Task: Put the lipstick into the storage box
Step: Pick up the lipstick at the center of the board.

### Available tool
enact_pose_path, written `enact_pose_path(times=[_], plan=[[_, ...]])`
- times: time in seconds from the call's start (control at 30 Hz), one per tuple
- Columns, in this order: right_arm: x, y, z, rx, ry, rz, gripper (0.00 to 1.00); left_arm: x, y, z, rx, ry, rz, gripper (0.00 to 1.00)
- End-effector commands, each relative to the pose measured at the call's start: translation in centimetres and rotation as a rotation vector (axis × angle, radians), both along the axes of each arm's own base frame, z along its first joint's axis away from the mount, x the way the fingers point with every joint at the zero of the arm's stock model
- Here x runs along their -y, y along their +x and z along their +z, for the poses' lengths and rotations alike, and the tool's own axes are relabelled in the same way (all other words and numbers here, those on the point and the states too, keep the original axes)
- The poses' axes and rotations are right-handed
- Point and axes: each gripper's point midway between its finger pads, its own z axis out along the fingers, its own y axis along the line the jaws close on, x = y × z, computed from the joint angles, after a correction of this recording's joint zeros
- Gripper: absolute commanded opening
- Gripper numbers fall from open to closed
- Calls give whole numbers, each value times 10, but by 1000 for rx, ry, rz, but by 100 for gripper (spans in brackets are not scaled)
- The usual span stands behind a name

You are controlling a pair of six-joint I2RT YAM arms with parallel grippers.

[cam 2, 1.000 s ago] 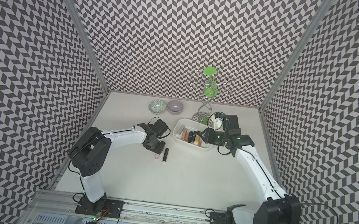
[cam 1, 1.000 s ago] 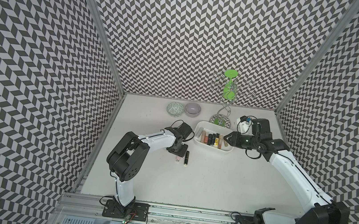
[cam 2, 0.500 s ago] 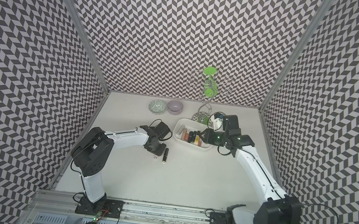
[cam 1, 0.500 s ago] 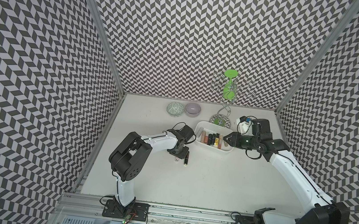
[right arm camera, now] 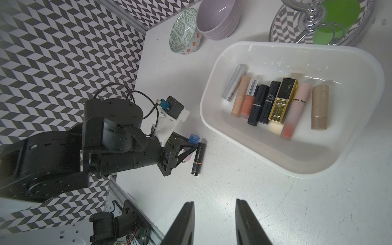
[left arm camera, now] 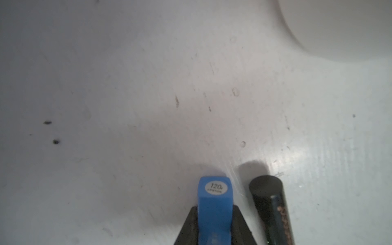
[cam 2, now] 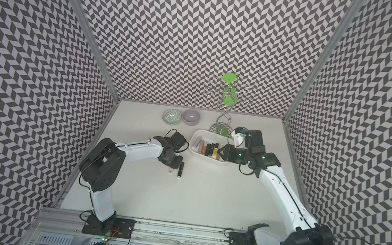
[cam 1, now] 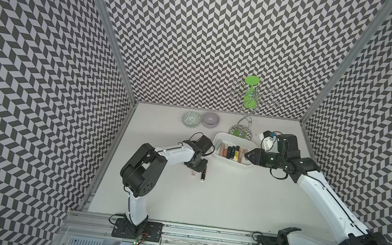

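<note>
My left gripper (cam 1: 196, 170) is shut on a lipstick with a blue end (left arm camera: 214, 203) and a pink end (right arm camera: 187, 158), low over the table. A black lipstick (cam 1: 203, 174) lies on the table right beside it, untouched. The storage box (cam 1: 224, 134), a white shallow tub, stands just behind and to the right and holds several lipsticks in a row. My right gripper (cam 1: 246, 155) hovers over the box's right end. In the right wrist view its fingers (right arm camera: 184, 222) stand apart with nothing between them.
A green-patterned bowl (cam 1: 191, 119) and a lilac bowl (cam 1: 210, 120) sit at the back of the table. A chrome wire stand with green parts (cam 1: 242, 131) rises right behind the box. Chevron walls close three sides.
My left gripper has come down over the blue and pink lipstick and shut on it. The right arm has moved slightly.
</note>
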Motion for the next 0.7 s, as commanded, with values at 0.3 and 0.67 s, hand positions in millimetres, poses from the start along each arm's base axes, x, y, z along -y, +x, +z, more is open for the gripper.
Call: enact_pose_path(times=[0.3,0.67], plan=[[-34,-10,34,66,190,123,36,16,9,107,68,-443,19,19],[-92,-44,87,121,487,407,41,9,-2,233,119,-1067,-18,20]])
